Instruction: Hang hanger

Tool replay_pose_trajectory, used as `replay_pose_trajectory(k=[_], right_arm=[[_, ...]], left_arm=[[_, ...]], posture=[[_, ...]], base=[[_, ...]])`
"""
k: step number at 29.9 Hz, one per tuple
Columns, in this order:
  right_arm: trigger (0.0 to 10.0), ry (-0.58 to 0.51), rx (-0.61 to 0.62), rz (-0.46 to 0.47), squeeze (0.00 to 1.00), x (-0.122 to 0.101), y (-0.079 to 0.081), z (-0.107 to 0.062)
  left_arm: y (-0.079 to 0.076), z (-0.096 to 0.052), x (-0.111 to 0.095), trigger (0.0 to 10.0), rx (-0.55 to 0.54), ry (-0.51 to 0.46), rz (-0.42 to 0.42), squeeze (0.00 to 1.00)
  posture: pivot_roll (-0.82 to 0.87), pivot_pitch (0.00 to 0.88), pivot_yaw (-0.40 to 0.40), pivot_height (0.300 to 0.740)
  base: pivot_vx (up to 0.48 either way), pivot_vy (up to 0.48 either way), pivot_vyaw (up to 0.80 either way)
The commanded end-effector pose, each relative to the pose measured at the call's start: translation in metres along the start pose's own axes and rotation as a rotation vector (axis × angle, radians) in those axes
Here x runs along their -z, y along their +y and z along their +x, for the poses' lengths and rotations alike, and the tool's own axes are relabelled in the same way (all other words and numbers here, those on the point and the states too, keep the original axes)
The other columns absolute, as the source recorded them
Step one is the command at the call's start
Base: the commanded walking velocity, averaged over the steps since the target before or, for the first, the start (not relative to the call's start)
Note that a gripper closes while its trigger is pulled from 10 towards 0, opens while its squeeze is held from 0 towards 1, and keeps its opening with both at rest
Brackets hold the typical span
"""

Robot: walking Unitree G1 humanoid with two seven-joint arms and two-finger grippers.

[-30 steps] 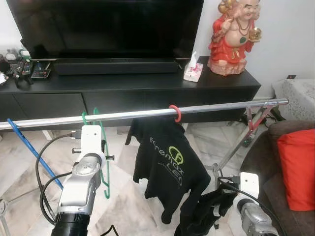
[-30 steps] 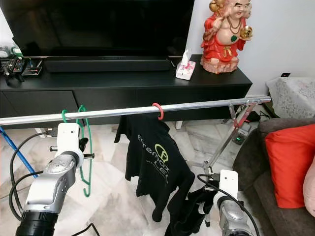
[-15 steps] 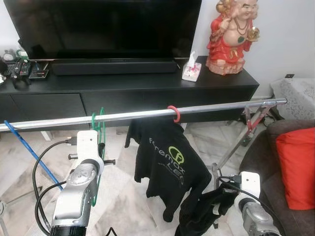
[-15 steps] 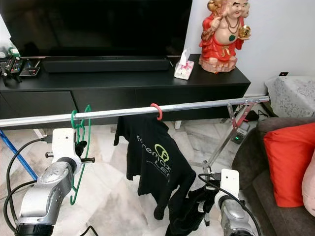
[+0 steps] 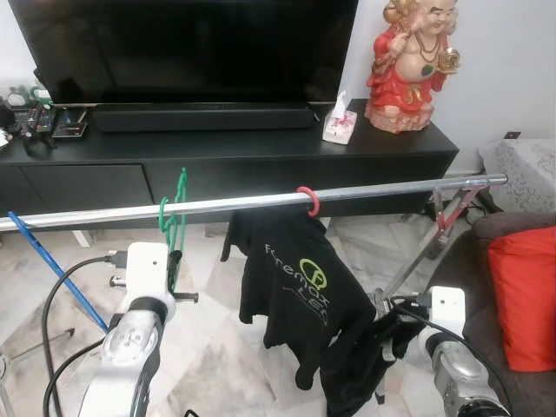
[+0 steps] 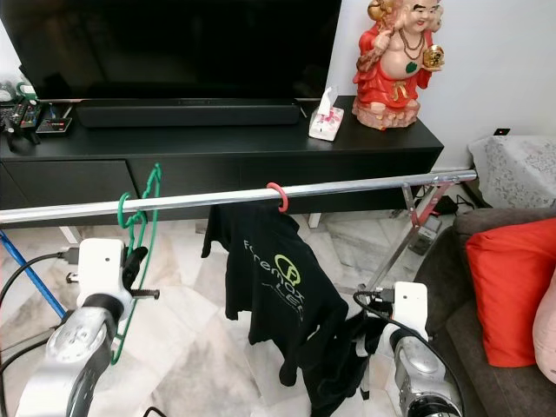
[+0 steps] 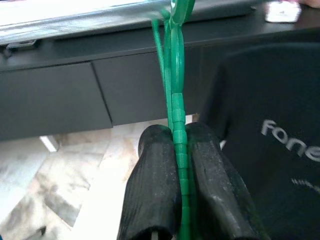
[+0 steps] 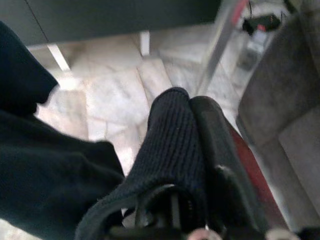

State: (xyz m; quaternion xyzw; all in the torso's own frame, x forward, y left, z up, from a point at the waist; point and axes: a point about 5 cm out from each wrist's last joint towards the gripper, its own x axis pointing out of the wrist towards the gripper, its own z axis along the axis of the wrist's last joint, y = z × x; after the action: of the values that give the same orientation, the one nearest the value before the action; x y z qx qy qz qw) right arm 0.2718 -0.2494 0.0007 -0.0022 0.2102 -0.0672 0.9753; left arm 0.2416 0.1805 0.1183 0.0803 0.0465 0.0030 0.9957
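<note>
Left end effector (image 7: 177,165) pinching green hanger (image 5: 174,228) tight. Hook up at the rail (image 5: 391,188), beside black shirt (image 5: 300,291) on red hanger (image 5: 308,200). Can't tell if hook sits fully over. Right end effector (image 8: 187,130) low, squeezing dark cloth (image 5: 356,373). Could slip off and drop to the floor if let go too soon. Might bump the shirt if swung.

left arm: raised forward, wrist upright
left pincer (image 7: 179,150): fingers pressed together, something thin clamped between
right arm: low, angled inward
right pincer (image 8: 187,125): fingers closed, cloth-wrapped
</note>
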Motion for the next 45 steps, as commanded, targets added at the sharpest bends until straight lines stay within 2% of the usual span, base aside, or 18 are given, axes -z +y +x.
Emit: replay_pose_trajectory(k=[1,2,3,4,5,6,9,11,17,20,25,29,37,45], right_arm=[[10.0,-0.065,0.003,-0.020,0.00,-0.012,-0.006,0.001],[10.0,-0.089,-0.005,-0.027,0.00,-0.015,-0.006,0.000],[10.0,-0.089,-0.005,-0.027,0.00,-0.015,-0.006,0.000],[10.0,-0.104,-0.011,-0.035,0.00,-0.017,-0.006,0.000],[10.0,-0.113,-0.016,-0.041,0.00,-0.018,-0.006,-0.001],[10.0,-0.127,-0.021,-0.055,0.00,-0.019,-0.005,-0.002],[10.0,-0.165,-0.029,-0.061,0.00,-0.019,-0.004,-0.008],[10.0,-0.191,-0.047,-0.068,0.00,-0.020,-0.001,-0.014],[10.0,-0.215,-0.069,-0.092,0.00,-0.025,0.004,-0.019],[10.0,-0.214,-0.061,-0.101,0.00,-0.032,0.006,-0.017],[10.0,-0.224,-0.080,-0.133,0.00,-0.049,0.015,-0.015],[10.0,-0.238,-0.094,-0.156,0.00,-0.058,0.021,-0.015],[10.0,-0.271,-0.121,-0.159,0.00,-0.074,0.034,-0.017],[10.0,-0.269,-0.126,-0.186,0.00,-0.080,0.038,-0.019]], left_arm=[[-0.004,-0.004,-0.014,0.0,0.034,-0.087,0.041,0.00],[-0.006,-0.010,-0.011,0.0,0.049,-0.093,0.072,0.00],[-0.006,-0.010,-0.011,0.0,0.049,-0.093,0.072,0.00],[-0.005,-0.014,-0.007,2.0,0.048,-0.089,0.072,0.00],[-0.005,-0.017,-0.005,2.0,0.047,-0.087,0.071,0.00],[-0.003,-0.021,0.001,10.0,0.043,-0.070,0.071,0.00],[0.001,-0.032,0.018,10.0,0.043,-0.014,0.095,0.00],[0.002,-0.036,0.024,10.0,0.027,0.010,0.071,0.00],[-0.001,-0.036,0.027,10.0,0.035,0.026,0.038,0.00],[-0.008,-0.036,0.037,10.0,0.068,0.071,0.027,0.00],[-0.008,-0.034,0.044,10.0,0.078,0.116,0.015,0.00],[-0.009,-0.035,0.045,10.0,0.085,0.117,0.035,0.00],[-0.013,-0.034,0.045,10.0,0.083,0.102,0.013,0.00],[-0.016,-0.033,0.045,10.0,0.095,0.097,0.004,0.00]], posture=[[0.07,0.000,-0.093,0.716],[0.07,0.000,-0.092,0.716],[0.07,0.000,-0.092,0.716],[0.07,0.000,-0.091,0.716],[0.07,0.000,-0.090,0.716],[0.07,0.000,-0.092,0.716],[0.07,0.000,-0.096,0.716],[0.07,0.000,-0.099,0.716],[0.06,0.000,-0.095,0.716],[0.05,0.000,-0.087,0.716],[0.05,0.000,-0.086,0.716],[0.05,0.000,-0.086,0.716],[0.05,0.000,-0.088,0.716],[0.05,0.000,-0.089,0.716]], base=[[0.000,0.000,0.00],[0.000,0.000,0.00],[0.000,0.000,0.00],[0.000,0.000,0.00],[0.000,0.000,0.00],[0.000,0.000,0.00],[0.000,0.000,0.00],[0.000,0.000,0.00],[0.000,0.000,0.00],[0.000,0.000,0.00],[0.000,0.000,0.00],[0.000,0.000,0.00],[0.000,0.000,0.00],[0.000,0.000,0.00]])
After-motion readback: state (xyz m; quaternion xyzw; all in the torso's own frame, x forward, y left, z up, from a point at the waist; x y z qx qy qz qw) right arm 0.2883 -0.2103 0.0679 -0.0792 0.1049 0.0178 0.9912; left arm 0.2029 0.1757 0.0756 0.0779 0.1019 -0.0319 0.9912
